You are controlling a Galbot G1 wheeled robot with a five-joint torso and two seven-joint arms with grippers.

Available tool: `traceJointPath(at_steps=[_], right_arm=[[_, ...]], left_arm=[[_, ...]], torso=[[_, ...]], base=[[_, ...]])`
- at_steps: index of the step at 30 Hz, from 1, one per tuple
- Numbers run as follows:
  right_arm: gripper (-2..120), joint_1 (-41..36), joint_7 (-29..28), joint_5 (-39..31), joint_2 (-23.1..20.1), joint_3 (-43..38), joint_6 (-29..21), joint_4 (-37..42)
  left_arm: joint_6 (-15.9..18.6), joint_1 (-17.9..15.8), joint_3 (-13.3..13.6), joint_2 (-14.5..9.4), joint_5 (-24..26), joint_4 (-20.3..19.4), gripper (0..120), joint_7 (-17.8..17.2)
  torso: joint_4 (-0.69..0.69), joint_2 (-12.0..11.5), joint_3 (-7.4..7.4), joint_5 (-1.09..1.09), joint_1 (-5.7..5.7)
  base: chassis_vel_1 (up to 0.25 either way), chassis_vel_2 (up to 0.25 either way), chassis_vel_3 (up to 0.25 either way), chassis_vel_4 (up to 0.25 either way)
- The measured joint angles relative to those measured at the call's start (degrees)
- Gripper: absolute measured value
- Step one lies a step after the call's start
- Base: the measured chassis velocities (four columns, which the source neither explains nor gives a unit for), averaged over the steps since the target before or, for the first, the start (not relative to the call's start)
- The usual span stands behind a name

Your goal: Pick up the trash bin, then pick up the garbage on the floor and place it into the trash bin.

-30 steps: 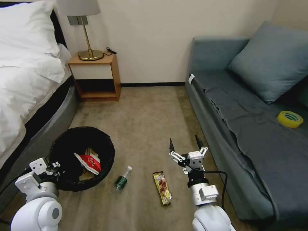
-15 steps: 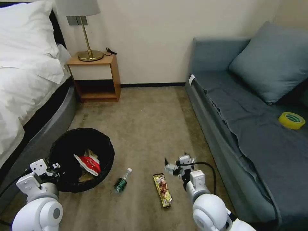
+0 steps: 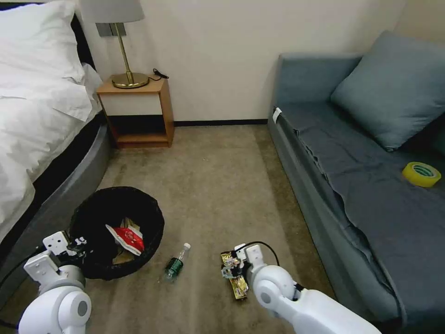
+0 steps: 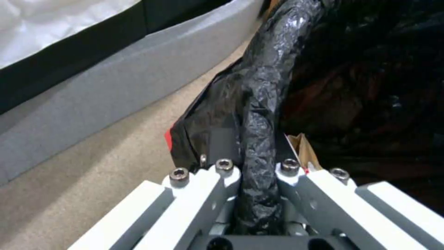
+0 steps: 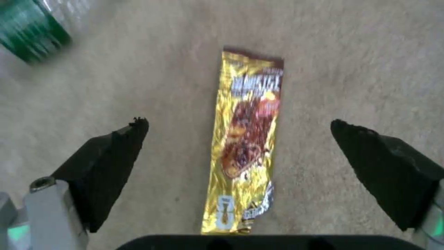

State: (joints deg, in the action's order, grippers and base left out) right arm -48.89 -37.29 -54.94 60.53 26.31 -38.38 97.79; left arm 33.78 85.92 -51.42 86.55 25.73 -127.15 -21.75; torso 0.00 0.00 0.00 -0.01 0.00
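Note:
The trash bin (image 3: 99, 218), lined with a black bag, sits low on the left. A red snack packet (image 3: 126, 237) and a brown paper bag (image 3: 121, 256) lie inside it. My left gripper (image 3: 76, 243) is shut on the bin's near rim (image 4: 268, 86), with the bag's folded edge pinched between its fingers (image 4: 222, 173). On the carpet lie a green-labelled bottle (image 3: 175, 264) and a long gold-brown wrapper (image 3: 239, 287). My right gripper (image 3: 230, 269) hangs just above the wrapper (image 5: 247, 139), pointing down and open, one black finger (image 5: 116, 163) on each side.
A bed (image 3: 41, 116) runs along the left. A wooden nightstand (image 3: 136, 109) with a lamp stands at the back wall. A grey sofa (image 3: 371, 185) fills the right, with a cushion and a yellow tape roll (image 3: 421, 174) on it. Carpet lies open ahead.
My right arm has swung down and to the left, turning its gripper from roughly level to pointing down over the wrapper. The left gripper keeps its hold on the bin rim.

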Motion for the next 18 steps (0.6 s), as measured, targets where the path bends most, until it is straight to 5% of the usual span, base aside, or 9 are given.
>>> traceJointPath(at_steps=[18], right_arm=[[100, 5.2, 2.2, 2.0, 1.1, 9.0, 1.5, -8.7]], left_arm=[[-0.5, 0.4, -0.3, 0.3, -0.2, 0.1, 3, 0.1]], torso=[[0.0, 0.0, 0.0, 0.0, 0.0]], base=[[0.0, 0.0, 0.0, 0.0]])
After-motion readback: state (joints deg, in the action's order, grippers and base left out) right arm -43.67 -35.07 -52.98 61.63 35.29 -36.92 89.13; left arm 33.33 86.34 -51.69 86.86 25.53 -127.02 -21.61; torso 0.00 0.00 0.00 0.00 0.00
